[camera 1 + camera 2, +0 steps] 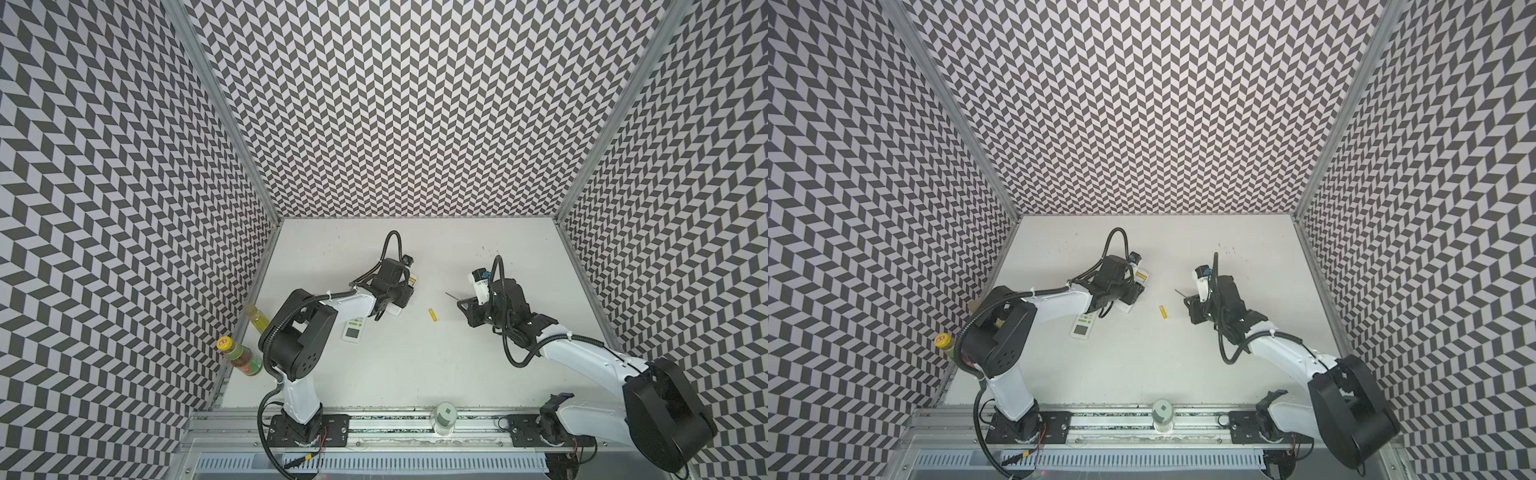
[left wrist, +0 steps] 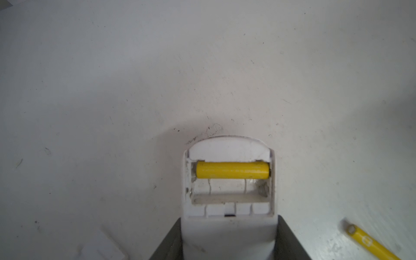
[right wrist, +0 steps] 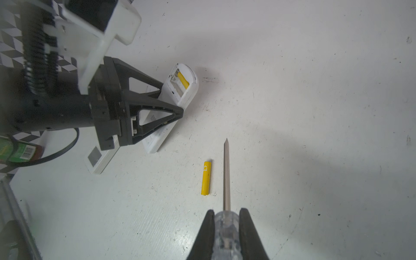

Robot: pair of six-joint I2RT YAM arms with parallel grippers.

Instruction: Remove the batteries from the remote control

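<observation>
Batteries are sitting apart: the seated yellow battery point(image 2: 233, 170) is lying in the open bay of the white remote point(image 2: 229, 146) beside a bare slot, and the loose yellow battery point(image 1: 433, 315) is resting on the table point(image 1: 415, 374) at four o'clock from it. Your left gripper point(image 2: 230, 218), half-spread, is clamping the remote's body, likely steadying it for prying. Your right gripper point(image 3: 227, 212) is pinching the clear-handled screwdriver point(image 3: 227, 171) tight, shaft pointing toward the remote.

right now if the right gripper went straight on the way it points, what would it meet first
Likely bare table: the right gripper's screwdriver aims just past the remote's open end, though depth is unclear.
</observation>
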